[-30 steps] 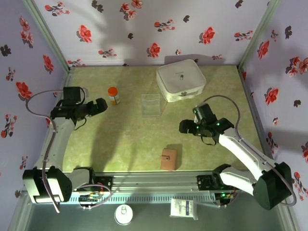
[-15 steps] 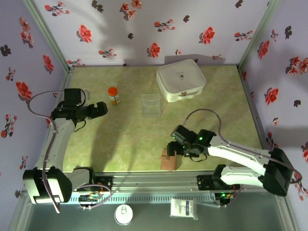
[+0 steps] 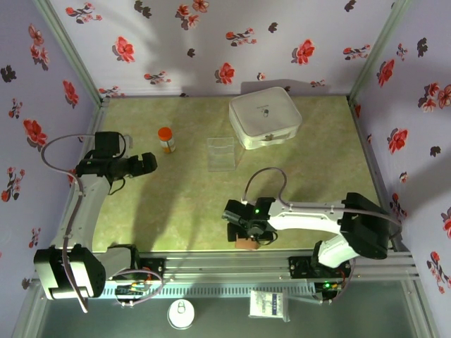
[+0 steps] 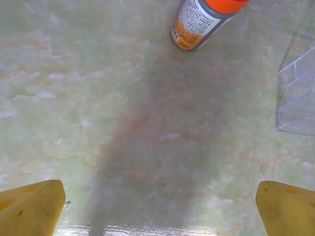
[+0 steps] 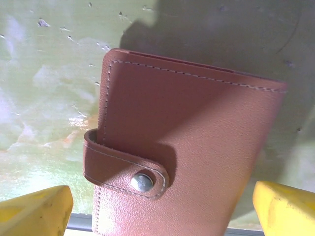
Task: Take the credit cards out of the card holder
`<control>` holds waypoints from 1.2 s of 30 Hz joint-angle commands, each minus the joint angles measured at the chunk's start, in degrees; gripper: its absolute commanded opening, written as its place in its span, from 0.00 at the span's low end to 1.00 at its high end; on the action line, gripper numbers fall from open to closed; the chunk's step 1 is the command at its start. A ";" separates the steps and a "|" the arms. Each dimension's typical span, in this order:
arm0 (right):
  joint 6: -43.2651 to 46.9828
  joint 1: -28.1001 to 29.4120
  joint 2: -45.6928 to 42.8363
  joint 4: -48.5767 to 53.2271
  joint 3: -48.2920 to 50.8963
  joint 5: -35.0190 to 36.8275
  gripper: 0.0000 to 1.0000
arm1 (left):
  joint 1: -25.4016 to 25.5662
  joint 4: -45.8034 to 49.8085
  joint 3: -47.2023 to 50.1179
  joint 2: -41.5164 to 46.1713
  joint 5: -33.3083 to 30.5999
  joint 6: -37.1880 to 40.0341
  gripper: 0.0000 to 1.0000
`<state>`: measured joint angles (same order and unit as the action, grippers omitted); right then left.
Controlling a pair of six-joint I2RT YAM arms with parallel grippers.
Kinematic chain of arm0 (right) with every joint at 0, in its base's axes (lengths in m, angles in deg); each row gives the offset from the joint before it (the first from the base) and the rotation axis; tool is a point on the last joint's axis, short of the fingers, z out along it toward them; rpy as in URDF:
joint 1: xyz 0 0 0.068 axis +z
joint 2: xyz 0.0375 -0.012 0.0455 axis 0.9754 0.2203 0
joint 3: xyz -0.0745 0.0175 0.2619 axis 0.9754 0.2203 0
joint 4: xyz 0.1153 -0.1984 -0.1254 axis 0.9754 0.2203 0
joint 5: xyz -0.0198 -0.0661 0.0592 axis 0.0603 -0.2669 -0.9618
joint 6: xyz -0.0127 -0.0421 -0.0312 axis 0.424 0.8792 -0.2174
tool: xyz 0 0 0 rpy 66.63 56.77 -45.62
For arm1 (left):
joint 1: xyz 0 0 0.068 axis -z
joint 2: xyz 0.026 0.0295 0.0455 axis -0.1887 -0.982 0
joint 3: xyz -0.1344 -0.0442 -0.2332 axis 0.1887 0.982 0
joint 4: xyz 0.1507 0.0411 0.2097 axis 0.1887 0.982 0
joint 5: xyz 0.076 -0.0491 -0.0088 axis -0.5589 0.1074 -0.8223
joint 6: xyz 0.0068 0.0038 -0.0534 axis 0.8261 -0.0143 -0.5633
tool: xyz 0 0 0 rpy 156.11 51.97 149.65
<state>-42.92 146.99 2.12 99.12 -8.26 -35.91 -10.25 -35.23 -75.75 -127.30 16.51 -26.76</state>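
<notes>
Yellow-fingered, the left tool [image 4: 157, 211] hangs spread wide above the green marbled table [image 3: 176, 204]. Just beyond it an orange-capped pill bottle [image 3: 166, 139] stands upright, its cap on. Farther right sits the clear plastic tray [image 3: 221, 153], the table showing through its compartments. At the table's near edge the right tool [image 5: 157, 211] hovers with fingers spread either side of the tan leather card holder [image 5: 182, 162], which lies folded, strap snapped shut. Behind, the white case [image 3: 266, 117] lies closed.

Desk [image 3: 183, 204] ctr bare, room to pass. Obstacles at back: orange bottle [image 3: 166, 139], clear tray [image 3: 220, 153] just beside white case [image 3: 265, 117]. Right arm [image 3: 310, 211] bars near-right edge.
</notes>
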 commanded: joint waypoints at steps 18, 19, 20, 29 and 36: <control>2.14 -2.14 8.51 5.75 -9.10 6.06 0.74 | -1.11 1.02 0.15 0.52 -0.40 1.11 1.00; 2.62 -2.81 8.40 5.80 -9.34 6.29 0.74 | -1.07 1.04 0.11 0.43 -0.40 1.11 1.00; 3.23 -3.59 8.27 5.84 -9.44 6.54 0.74 | -1.19 1.07 0.24 0.49 -0.45 1.16 1.00; 11.07 -12.84 10.01 5.54 -11.78 7.24 0.74 | -1.72 1.15 0.15 0.17 -0.63 1.28 1.00; 12.27 -14.87 10.45 3.59 -9.77 4.07 0.76 | -1.96 1.15 0.15 0.02 -0.67 1.18 1.00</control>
<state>-32.10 132.02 12.31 102.79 -18.87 -30.78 -11.70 -35.04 -75.75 -127.30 16.12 -26.56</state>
